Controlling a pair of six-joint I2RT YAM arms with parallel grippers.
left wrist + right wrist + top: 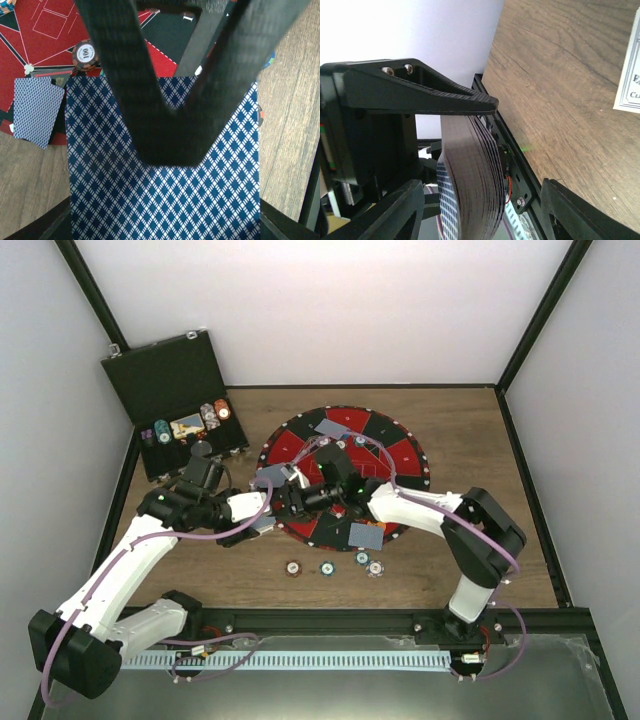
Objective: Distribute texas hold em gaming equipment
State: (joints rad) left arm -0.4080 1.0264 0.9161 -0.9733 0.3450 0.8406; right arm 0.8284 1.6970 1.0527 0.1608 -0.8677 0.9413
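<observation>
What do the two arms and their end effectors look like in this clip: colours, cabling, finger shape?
Both the left arm and the right arm have white links with black joints and bases. A purple cable loops along each. The end effector fingers are black, flat and ribbed, tapering toward the tips.

Wooden table (pixel 480 440) with mat (pixel 400 455), case (pixel 165 380), chips (pixel 335 566).

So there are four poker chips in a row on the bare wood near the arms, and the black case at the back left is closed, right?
Not quite. The four poker chips do sit in a row on the wood, but the black case at the back left is open, lid up, as the top view shows.
</observation>
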